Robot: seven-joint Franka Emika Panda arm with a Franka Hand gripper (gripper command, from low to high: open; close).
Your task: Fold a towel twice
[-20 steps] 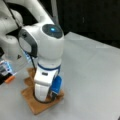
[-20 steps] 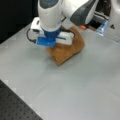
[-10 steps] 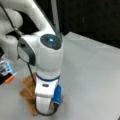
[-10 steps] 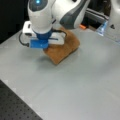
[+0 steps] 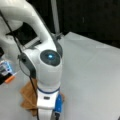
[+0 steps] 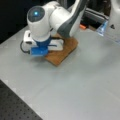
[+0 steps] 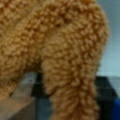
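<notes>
The orange-brown towel lies on the grey table at a front view's upper middle, partly under the arm. It also shows as a rumpled patch beside the white hand. My gripper hangs over the towel's left part, its fingertips hidden beneath the white hand and blue block. In the wrist view a thick fold of towel fills almost the whole frame and hangs down right at the camera, between two dark finger shapes. The gripper looks shut on this raised fold.
A clear bag and an orange item sit behind the towel. An orange-tipped object lies at a front view's left edge. A black perforated board borders the grey table at the bottom left.
The arm has moved toward a front view's left and toward the other's bottom edge, taking the held towel fold with it. Less of the towel shows beyond the hand.
</notes>
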